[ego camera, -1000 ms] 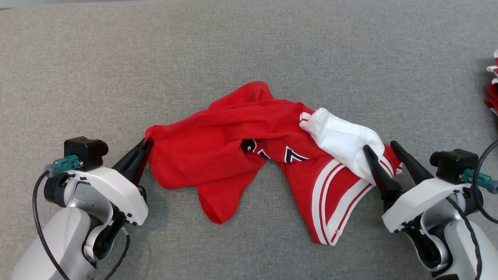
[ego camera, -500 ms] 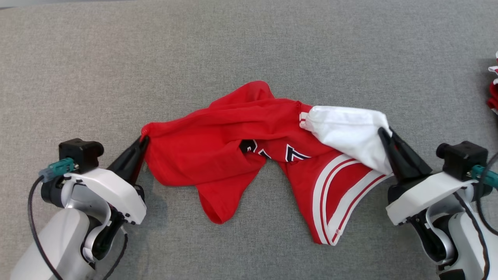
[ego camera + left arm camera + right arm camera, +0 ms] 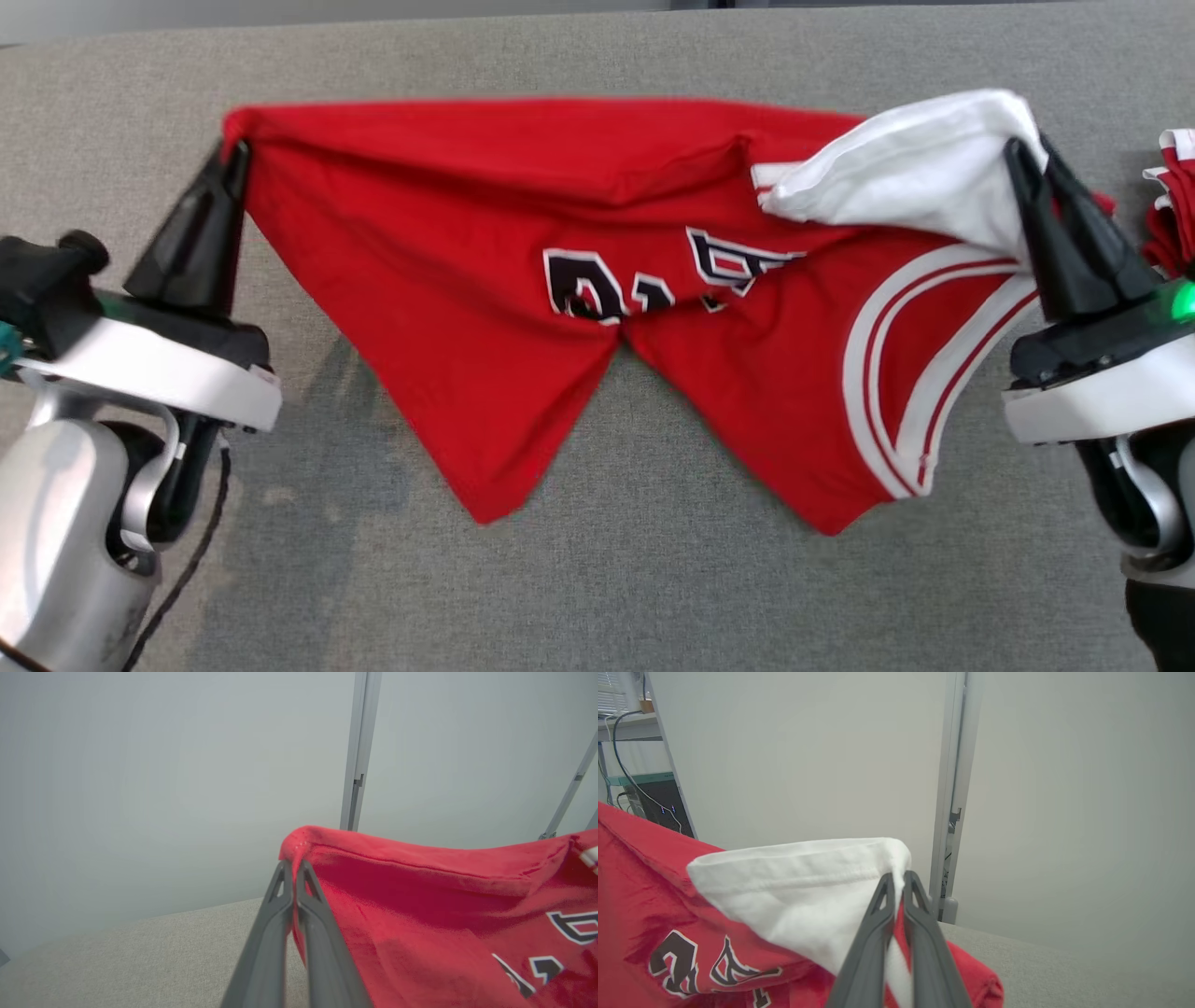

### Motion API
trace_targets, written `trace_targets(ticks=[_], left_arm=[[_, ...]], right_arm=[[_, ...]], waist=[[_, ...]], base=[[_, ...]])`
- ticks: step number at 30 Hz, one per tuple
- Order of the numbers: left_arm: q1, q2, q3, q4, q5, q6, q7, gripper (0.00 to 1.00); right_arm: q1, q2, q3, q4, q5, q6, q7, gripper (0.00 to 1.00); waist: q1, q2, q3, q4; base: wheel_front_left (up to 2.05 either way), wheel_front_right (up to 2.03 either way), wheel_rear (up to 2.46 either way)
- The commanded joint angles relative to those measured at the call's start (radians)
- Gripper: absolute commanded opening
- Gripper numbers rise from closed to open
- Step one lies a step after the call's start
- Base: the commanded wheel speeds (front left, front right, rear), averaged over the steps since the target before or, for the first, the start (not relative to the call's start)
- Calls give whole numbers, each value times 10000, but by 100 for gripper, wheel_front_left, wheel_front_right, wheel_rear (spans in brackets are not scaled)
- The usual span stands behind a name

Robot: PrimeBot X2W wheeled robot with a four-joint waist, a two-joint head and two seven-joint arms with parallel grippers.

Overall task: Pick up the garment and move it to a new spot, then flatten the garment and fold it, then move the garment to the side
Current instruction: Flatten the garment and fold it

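- While the red garment (image 3: pixel 467 280) is hanging stretched between the two arms above the grey surface (image 3: pixel 597 597), its top edge is running almost straight from one gripper to the other.
- The left gripper (image 3: pixel 233 154) is pinching the garment's left top corner, its fingers pressed together with red cloth caught at the tips; the left wrist view (image 3: pixel 293 865) is showing the same, the hem bunching just over the fingertips.
- The right gripper (image 3: pixel 1027 149) is clamping the other top corner, jaws closed on the white flap (image 3: pixel 915 168), and in the right wrist view (image 3: pixel 899 877) white cloth is folding over the tips with red beneath.
- Dark lettering (image 3: pixel 597 289) with white outlines is sitting across the middle of the cloth, creased where the two lower halves are parting, so I'm not reading it as a word or number.
- White stripes (image 3: pixel 896 373) are curving down the right-hand half.
- Two lower points of the cloth are dangling towards the surface; whether they are touching it, I cannot tell.
- Another red-and-white bundle (image 3: pixel 1172 215) is lying at the far right edge, just beside the right gripper.
- A green light (image 3: pixel 1184 301) is glowing on the right wrist.
- A pale metal post (image 3: pixel 357 751) is standing against the wall behind the cloth.
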Motion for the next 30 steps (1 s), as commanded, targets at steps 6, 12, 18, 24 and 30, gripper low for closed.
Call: trace_targets(ticks=[6, 12, 18, 24, 30], left_arm=[[-363, 471, 435, -1525, 506, 558, -173, 0], [-441, 769, 836, -2825, 865, 1035, -289, 0], [-410, 1005, 1180, -3851, 1159, 1425, -348, 0], [-231, 1227, 1463, -4741, 1307, 1711, -246, 0], [-157, 1374, 1585, -5139, 1346, 1861, -123, 0]], right_arm=[[-477, -213, -394, -1067, -320, 3, -88, 0], [-698, -384, -559, -2118, -526, 3, -205, 0], [-749, -432, -759, -2956, -712, 3, -176, 0], [-615, -382, -932, -3543, -745, 3, 52, 0], [-488, -357, -1068, -3744, -670, 3, 186, 0]], waist=[[0, 0, -221, -83], [0, 0, -380, -123], [0, 0, -589, -153], [0, 0, -857, -187], [0, 0, -977, -166]], base=[[0, 0, 0], [0, 0, 0], [0, 0, 0], [0, 0, 0], [0, 0, 0]])
